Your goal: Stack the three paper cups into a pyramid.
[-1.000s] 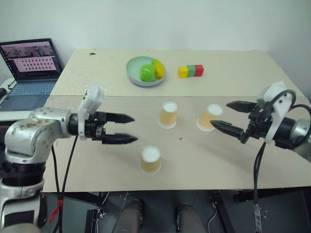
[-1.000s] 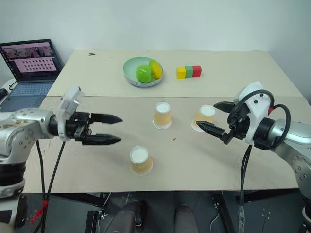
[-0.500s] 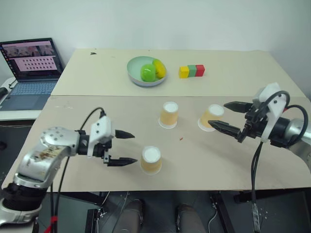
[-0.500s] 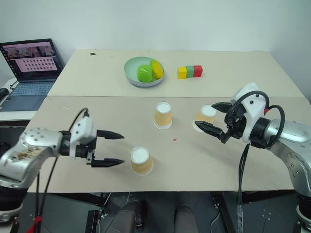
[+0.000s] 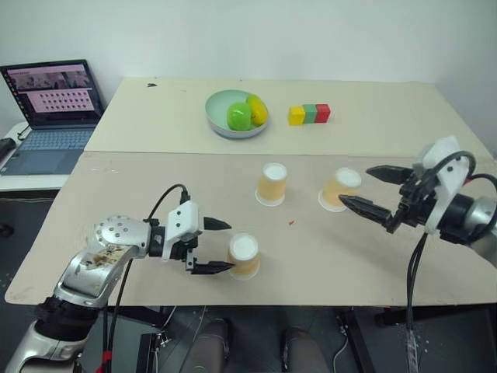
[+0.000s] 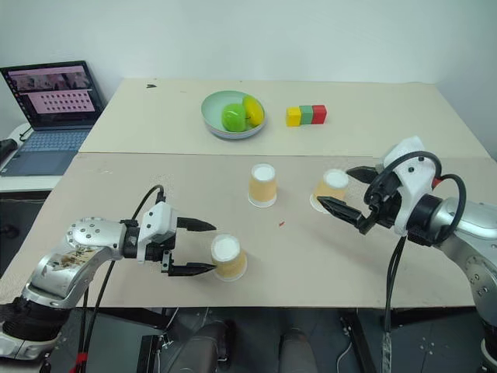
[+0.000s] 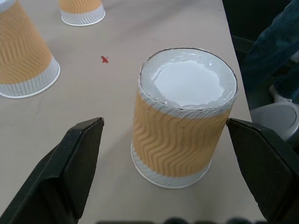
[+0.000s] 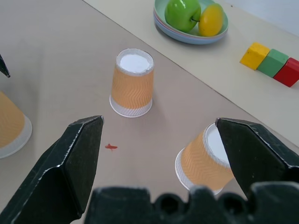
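Left wrist view shows the left gripper (image 7: 163, 168) spread wide around the nearest paper cup (image 7: 184, 112), upside down and not yet touched. Beyond that cup stand the middle cup (image 5: 272, 183) and the far cup (image 5: 338, 189), beside the wide-open right gripper (image 5: 374, 191). Grasping looks underway; next, the fingers should close gently.

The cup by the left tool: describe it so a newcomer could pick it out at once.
Start at the table and go to its front edge, nearest the robot. There an upside-down tan paper cup stands alone, between the open fingers of the left tool, not yet touched. The other two cups sit farther back, toward the green bowl.
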Controlling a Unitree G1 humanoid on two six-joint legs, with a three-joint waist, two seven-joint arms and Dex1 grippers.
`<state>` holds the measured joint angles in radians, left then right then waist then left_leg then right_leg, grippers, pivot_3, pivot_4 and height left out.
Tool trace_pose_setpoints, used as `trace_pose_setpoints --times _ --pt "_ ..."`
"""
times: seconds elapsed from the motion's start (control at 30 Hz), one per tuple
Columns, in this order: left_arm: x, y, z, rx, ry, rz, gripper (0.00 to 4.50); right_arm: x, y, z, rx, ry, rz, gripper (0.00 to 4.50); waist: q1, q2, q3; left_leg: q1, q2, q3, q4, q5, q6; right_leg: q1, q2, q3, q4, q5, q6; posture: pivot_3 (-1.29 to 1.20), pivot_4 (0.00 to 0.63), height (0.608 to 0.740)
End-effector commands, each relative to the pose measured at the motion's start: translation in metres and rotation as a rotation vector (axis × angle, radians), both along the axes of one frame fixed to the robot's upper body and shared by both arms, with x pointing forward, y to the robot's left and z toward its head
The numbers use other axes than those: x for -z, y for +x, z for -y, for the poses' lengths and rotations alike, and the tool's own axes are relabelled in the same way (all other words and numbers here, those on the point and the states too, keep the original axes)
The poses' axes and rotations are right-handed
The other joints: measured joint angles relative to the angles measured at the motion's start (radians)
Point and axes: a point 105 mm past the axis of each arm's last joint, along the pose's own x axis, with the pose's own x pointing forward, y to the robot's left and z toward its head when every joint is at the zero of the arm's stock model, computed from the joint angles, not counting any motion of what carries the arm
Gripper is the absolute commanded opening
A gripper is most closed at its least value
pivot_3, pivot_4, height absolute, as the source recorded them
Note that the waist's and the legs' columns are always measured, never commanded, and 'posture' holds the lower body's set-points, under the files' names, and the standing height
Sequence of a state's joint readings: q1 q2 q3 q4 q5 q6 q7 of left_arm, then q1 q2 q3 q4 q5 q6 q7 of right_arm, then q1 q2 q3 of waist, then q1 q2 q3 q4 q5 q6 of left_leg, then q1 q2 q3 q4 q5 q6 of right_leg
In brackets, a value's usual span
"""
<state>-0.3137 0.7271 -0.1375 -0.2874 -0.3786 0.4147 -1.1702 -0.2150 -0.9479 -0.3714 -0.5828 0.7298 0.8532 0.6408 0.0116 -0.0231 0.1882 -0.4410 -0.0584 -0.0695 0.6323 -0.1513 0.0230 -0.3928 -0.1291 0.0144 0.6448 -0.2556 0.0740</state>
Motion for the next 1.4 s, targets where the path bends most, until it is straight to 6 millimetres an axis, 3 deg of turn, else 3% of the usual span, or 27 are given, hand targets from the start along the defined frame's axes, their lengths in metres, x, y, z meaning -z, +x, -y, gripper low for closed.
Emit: trace_pose_setpoints --times 0.03,0.67,0.7,0.9,1.03,1.2,1.3,1.4 --pt "-0.007 0.004 0.008 0.036 -0.034 0.024 4.48 -0.014 -0.007 0.002 0.026 -0.018 0.060 4.50 0.000 0.000 0.000 0.000 0.000 0.000 0.000 0.000 0.000 0.000 0.000 0.000 0.000 0.000 0.000 0.00 0.150 0.740" --pt "-0.016 0.022 0.045 0.185 -0.056 0.067 4.48 -0.018 -0.016 0.005 0.081 -0.020 0.079 4.50 -0.002 0.000 0.000 0.000 0.000 0.000 0.001 0.000 0.000 0.002 0.000 0.000 0.000 0.000 0.000 0.00 0.150 0.740" --pt "-0.016 0.023 0.045 0.186 -0.052 0.071 4.23 -0.018 -0.017 0.005 0.083 -0.019 0.079 4.50 -0.002 0.000 0.000 0.000 0.000 0.000 0.001 0.000 0.000 0.002 0.000 0.000 0.000 0.000 0.000 0.00 0.150 0.740" --pt "-0.014 0.023 0.042 0.196 -0.032 0.073 2.64 -0.017 -0.018 0.005 0.090 -0.018 0.077 4.50 -0.002 0.000 0.000 0.000 0.000 0.000 0.001 0.000 0.000 0.002 0.000 0.000 0.000 0.000 0.000 0.00 0.150 0.740" --pt "-0.018 0.030 0.039 0.164 -0.027 0.100 2.59 -0.017 -0.016 0.005 0.088 -0.015 0.077 4.50 -0.002 0.000 0.000 0.000 0.000 0.000 0.001 0.000 0.000 0.002 0.000 0.000 0.000 0.000 0.000 0.00 0.150 0.740" --pt "-0.051 0.056 0.025 0.033 -0.067 0.167 2.59 -0.015 -0.011 0.003 0.068 -0.009 0.070 4.50 -0.002 0.000 0.000 0.000 0.000 0.000 0.002 0.000 0.000 0.002 0.001 -0.001 0.001 0.000 0.000 0.00 0.150 0.740" --pt "-0.053 0.060 0.013 0.000 -0.034 0.200 2.59 -0.015 -0.007 0.000 0.049 0.001 0.073 4.50 -0.009 0.000 0.000 0.000 0.000 0.000 0.002 0.000 0.000 0.002 0.001 -0.001 0.000 0.000 0.001 0.00 0.150 0.740" --pt "-0.046 0.080 -0.012 -0.150 0.006 0.171 2.59 -0.014 -0.003 -0.005 0.028 0.009 0.074 4.50 -0.014 0.000 0.000 0.001 0.000 0.000 0.001 0.000 0.000 0.002 0.001 -0.001 0.001 0.000 0.001 0.00 0.150 0.740"
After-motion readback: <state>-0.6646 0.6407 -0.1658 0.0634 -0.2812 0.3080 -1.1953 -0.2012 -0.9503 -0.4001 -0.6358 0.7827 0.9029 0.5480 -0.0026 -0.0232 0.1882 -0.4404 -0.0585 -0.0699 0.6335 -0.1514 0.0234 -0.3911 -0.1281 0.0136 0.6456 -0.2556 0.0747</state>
